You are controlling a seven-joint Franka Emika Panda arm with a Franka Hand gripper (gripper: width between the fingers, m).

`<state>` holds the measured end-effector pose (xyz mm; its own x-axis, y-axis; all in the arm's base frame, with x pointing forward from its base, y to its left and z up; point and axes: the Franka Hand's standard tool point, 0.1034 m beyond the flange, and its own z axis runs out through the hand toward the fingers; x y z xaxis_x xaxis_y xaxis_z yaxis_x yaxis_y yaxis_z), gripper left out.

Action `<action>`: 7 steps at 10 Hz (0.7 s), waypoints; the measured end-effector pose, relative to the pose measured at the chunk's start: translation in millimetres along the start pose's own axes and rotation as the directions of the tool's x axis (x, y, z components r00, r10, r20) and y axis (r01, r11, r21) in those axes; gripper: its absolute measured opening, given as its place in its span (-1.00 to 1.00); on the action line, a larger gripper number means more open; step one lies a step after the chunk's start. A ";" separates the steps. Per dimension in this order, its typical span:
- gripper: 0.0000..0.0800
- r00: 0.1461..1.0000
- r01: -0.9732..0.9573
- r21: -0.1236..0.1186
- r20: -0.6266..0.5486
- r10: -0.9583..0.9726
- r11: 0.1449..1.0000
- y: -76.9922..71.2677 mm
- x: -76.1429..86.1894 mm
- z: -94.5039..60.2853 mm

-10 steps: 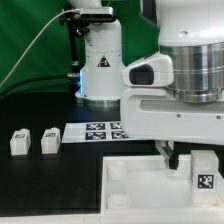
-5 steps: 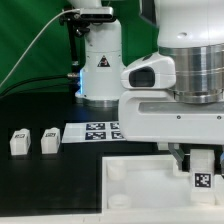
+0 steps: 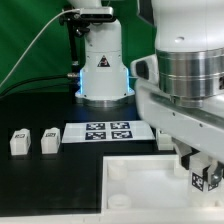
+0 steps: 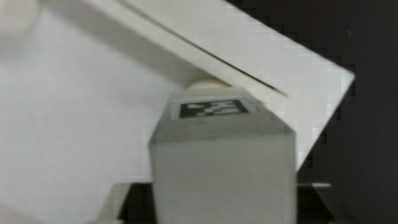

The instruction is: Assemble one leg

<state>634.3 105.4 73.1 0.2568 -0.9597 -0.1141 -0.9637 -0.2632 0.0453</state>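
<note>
My gripper (image 3: 203,170) is shut on a leg (image 3: 206,180), a small white block with a black-and-white tag. It holds the leg at the large white panel (image 3: 135,185), near its corner at the exterior view's right. In the wrist view the leg (image 4: 217,150) stands lengthways between the dark fingers (image 4: 139,200), tag end against the panel's (image 4: 80,110) corner. My gripper (image 4: 217,205) hides the contact. Two more legs (image 3: 19,141) (image 3: 50,139) stand on the black table at the exterior view's left.
The marker board (image 3: 105,131) lies behind the panel. The robot's white base (image 3: 103,62) stands at the back with a cable and green backdrop. A small white block (image 3: 165,139) shows partly beside the marker board, behind my arm.
My wrist has turned and the arm's body has swung toward the exterior view's right, uncovering the marker board. The held leg has stayed about where it was at the panel's corner.
</note>
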 end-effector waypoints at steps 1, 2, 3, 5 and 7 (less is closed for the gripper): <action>-0.26 0.984 -0.177 -0.015 0.000 0.177 0.984 0.1 -0.2 -0.8; -0.26 0.919 -0.393 -0.019 0.011 0.393 0.919 1.0 0.5 -1.2; -0.26 0.864 -0.503 -0.024 0.018 0.503 0.864 2.0 1.0 -1.6; -0.26 0.807 -0.591 -0.023 0.010 0.591 0.807 2.5 -0.2 -1.8; 0.03 0.826 -0.563 -0.024 0.008 0.564 0.826 3.0 -0.2 -0.7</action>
<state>631.4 104.8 74.0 -0.3315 -0.9403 -0.0769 -0.9389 0.3208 0.1251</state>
